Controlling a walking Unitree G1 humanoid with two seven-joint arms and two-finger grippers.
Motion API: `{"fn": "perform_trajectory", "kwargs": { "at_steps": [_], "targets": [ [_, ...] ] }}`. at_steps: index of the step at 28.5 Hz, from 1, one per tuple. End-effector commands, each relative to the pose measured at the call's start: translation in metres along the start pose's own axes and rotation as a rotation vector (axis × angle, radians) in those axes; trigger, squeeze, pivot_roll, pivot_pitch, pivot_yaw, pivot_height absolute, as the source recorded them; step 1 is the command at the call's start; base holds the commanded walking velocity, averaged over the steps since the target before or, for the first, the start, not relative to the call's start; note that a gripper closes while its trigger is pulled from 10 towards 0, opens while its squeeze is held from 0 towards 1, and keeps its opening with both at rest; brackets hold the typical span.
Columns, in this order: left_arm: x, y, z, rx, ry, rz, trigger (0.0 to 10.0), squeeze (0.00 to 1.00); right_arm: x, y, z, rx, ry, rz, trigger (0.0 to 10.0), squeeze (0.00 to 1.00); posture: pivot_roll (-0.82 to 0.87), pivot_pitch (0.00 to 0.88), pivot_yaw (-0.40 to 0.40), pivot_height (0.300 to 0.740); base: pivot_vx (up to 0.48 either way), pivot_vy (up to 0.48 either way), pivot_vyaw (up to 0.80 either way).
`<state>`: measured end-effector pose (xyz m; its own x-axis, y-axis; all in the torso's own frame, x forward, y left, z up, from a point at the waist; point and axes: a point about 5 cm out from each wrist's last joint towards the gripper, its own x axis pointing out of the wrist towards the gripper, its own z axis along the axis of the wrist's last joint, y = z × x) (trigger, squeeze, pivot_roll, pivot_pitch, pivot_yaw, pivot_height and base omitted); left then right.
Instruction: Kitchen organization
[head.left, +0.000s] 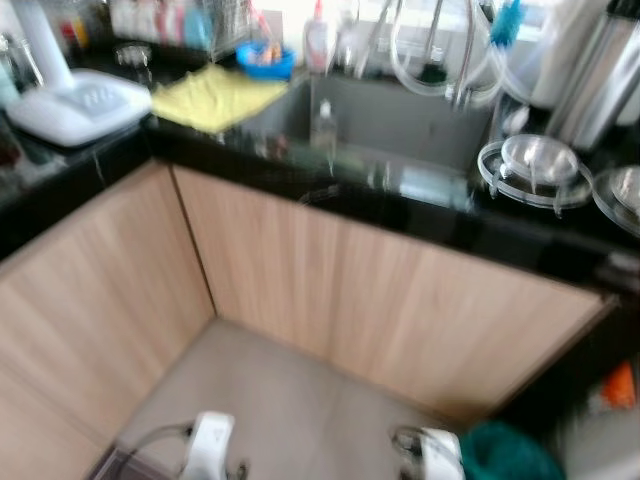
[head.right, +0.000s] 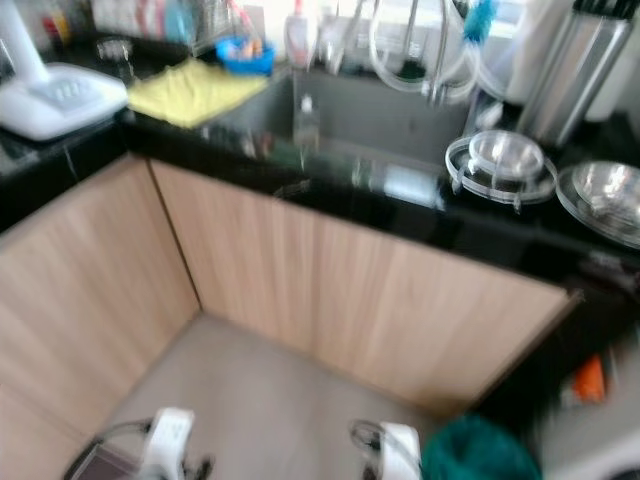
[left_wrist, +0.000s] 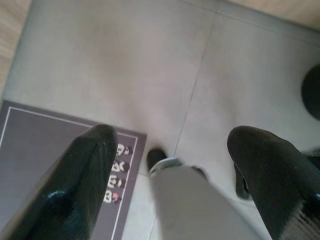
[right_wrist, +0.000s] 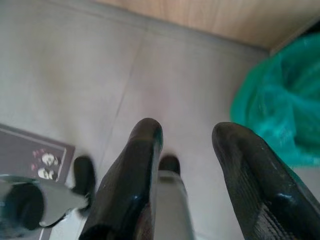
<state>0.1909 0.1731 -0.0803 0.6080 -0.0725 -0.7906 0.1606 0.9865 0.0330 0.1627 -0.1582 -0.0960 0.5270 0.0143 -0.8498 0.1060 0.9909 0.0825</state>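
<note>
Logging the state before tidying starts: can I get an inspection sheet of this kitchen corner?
Surface: black countertop wrapping a corner, sink set in it.
Job's things: yellow cloth left of the sink; steel bowls on its right.
Clutter: blue bowl, bottles behind.
Hands: left hand and right hand open, hanging low over the floor.
Cables: clear hoses over the sink.
Surroundings: wood cabinet fronts, grey tile floor, green bag, dark mat.

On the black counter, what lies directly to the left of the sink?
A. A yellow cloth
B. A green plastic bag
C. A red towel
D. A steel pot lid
A. A yellow cloth lies flat on the counter at the left edge of the sink; the green bag is down on the floor.
</note>
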Motion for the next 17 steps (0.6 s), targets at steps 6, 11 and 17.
{"fn": "perform_trajectory", "kwargs": {
  "at_steps": [6, 11, 17],
  "targets": [
    [-0.0031, 0.0099, -0.0092, 0.020, 0.035, 0.026, 10.0, 0.00, 0.0006, 0.0108, -0.0002, 0.006, -0.002, 0.026, 10.0, 0.00, 0.11, 0.009, -0.060, 0.740, 0.279, 0.000, 0.00],
    [-0.0034, 0.0107, -0.0096, 0.028, 0.036, 0.025, 10.0, 0.00, 0.0006, 0.0110, 0.0001, 0.006, -0.008, 0.026, 10.0, 0.00, 0.11, 0.000, -0.056, 0.740, 0.277, 0.000, 0.00],
    [-0.0033, 0.0123, -0.0080, 0.035, 0.033, 0.024, 10.0, 0.00, 0.0004, 0.0106, -0.0008, 0.000, -0.005, 0.024, 10.0, 0.00, 0.11, 0.000, -0.059, 0.740, 0.278, 0.000, 0.00]
  ]
}}
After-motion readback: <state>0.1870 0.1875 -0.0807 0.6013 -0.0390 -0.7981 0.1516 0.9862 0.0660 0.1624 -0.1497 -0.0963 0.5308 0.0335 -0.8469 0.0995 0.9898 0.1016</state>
